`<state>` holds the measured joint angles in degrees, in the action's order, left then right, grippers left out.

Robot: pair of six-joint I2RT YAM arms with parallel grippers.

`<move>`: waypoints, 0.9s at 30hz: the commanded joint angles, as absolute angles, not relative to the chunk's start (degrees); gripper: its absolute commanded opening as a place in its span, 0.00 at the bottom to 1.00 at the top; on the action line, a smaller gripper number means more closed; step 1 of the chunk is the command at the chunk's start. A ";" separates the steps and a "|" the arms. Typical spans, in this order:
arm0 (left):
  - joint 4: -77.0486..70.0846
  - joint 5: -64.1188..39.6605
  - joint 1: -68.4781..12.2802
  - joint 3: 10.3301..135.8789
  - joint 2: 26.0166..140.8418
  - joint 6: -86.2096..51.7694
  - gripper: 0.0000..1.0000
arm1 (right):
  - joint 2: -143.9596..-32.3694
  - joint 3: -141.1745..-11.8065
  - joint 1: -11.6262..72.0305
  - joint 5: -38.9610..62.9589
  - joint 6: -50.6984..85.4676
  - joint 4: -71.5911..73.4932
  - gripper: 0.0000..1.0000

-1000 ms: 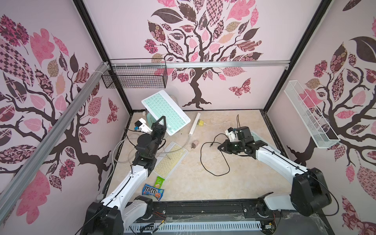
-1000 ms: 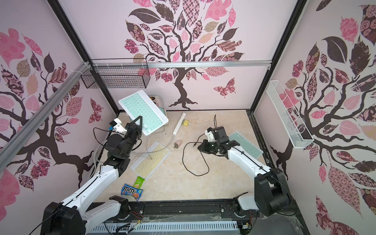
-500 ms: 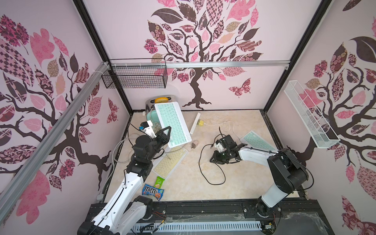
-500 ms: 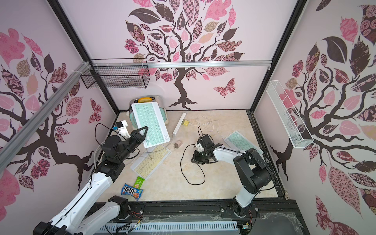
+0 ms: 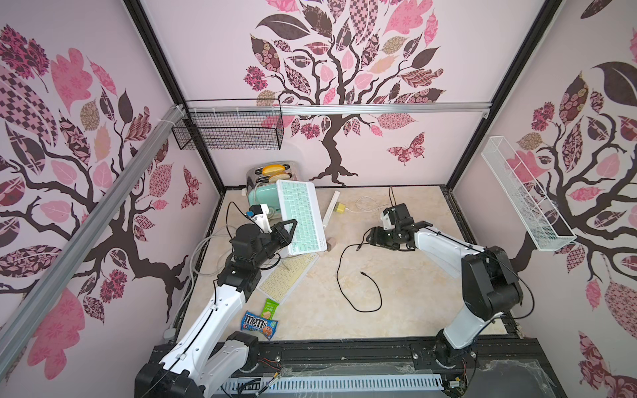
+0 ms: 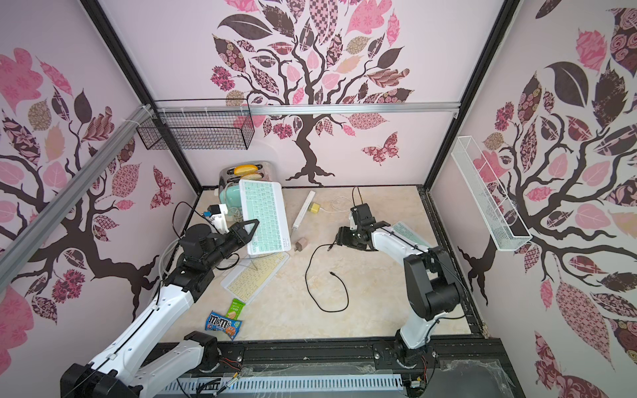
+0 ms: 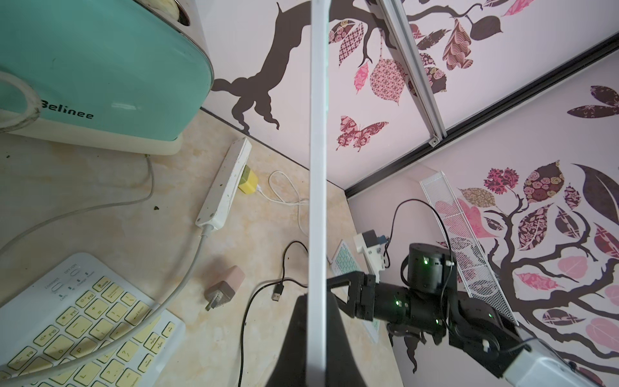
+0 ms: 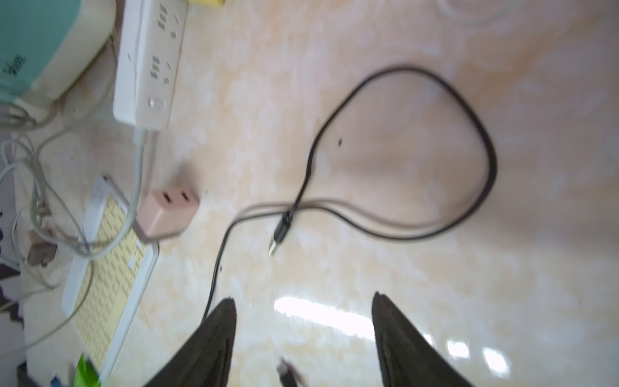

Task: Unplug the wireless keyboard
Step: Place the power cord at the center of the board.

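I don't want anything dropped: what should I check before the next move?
1. Unplugged: ok; both plugs of the black cable lie on the beige tabletop, apart from the mint-green wireless keyboard.
2. Grip: ok; the left gripper is shut on the keyboard's edge, holding it lifted.
3. Other arm free: ok; the right gripper is open and empty.
4. Set-down spot: not ok; a pale-yellow keyboard lies partly beneath.
5. Keyboard's port: cannot tell.

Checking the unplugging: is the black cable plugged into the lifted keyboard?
No, both ends of the cable lie loose on the table, apart from the keyboard held by the left gripper.
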<state>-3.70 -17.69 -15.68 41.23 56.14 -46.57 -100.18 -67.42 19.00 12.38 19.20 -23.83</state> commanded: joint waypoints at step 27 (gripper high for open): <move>-4.72 -23.93 -15.03 43.35 61.76 -40.53 0.00 | -92.69 -49.09 31.94 22.67 37.85 -8.55 0.55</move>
